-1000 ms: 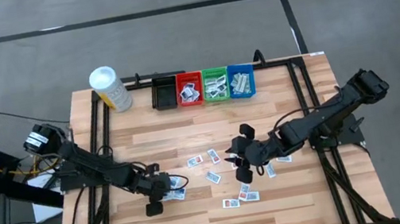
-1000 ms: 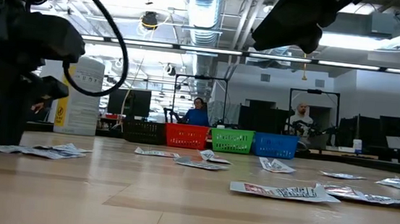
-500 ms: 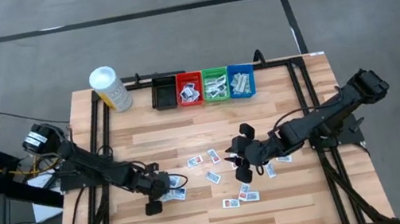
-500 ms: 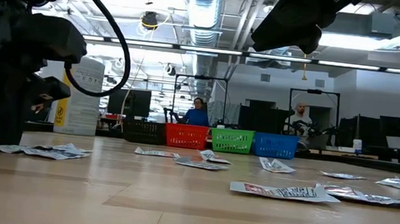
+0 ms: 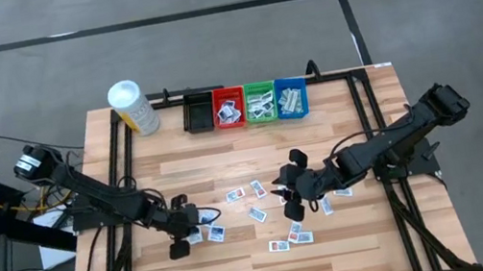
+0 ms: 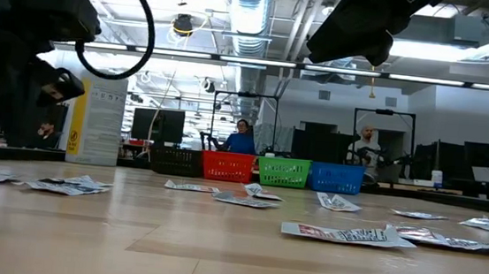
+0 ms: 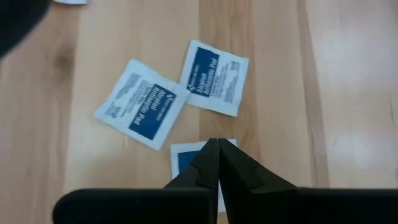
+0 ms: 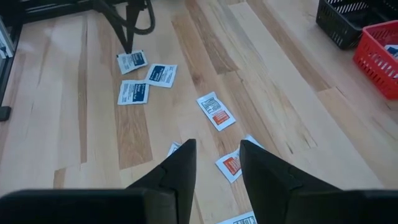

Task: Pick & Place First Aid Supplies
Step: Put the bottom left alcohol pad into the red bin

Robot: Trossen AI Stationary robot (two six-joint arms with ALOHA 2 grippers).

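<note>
First aid supplies [image 5: 261,212] lie scattered across the table's [image 5: 365,238] middle, well clear of its edges; bare wood stays open toward the bins [image 5: 245,105]; left pincer [image 7: 216,148] is pressed together, tips empty above a blue-print packet [image 7: 186,157] beside two others [image 7: 142,103]; right pincer [image 8: 214,152] hovers spread, holding nothing; only the low view shows people beyond the table.

The left gripper [image 5: 182,231] is low over the table [image 5: 226,162] with fingers pinched together. The right gripper [image 5: 291,189] (fingers apart) waits near the table's middle.
</note>
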